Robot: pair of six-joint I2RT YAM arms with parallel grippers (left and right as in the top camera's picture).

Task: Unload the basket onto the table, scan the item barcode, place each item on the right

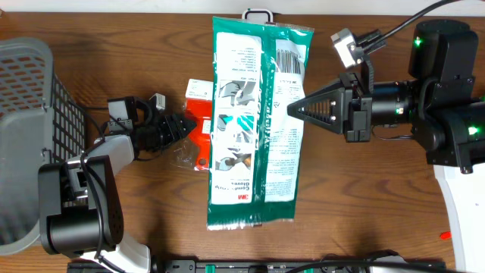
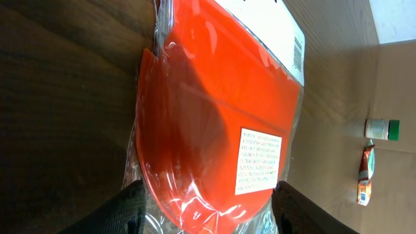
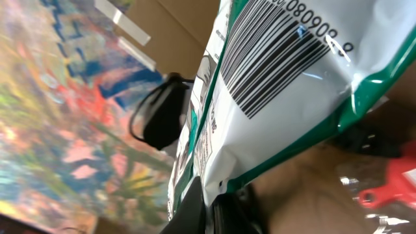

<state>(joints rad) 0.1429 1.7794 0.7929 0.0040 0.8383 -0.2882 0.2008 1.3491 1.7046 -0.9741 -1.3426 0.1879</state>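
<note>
A long green and white 3M package (image 1: 254,129) hangs flat over the middle of the table. My right gripper (image 1: 292,108) is shut on its right edge. In the right wrist view the package's barcode (image 3: 279,58) faces the camera, and the gripper (image 3: 221,201) pinches the edge just below it. The same barcode (image 1: 288,57) shows from overhead near the package's far end. An orange item in a clear bag (image 1: 198,130) lies partly under the package's left side. My left gripper (image 1: 182,127) is open, and its fingers (image 2: 127,208) straddle the end of the orange item (image 2: 214,123).
A grey mesh basket (image 1: 30,114) stands at the left edge. A small black-and-white loop-shaped object (image 1: 258,14) sits at the table's far edge. Beyond the orange item in the left wrist view stand a white bottle with a green cap (image 2: 382,129) and small packets (image 2: 367,175).
</note>
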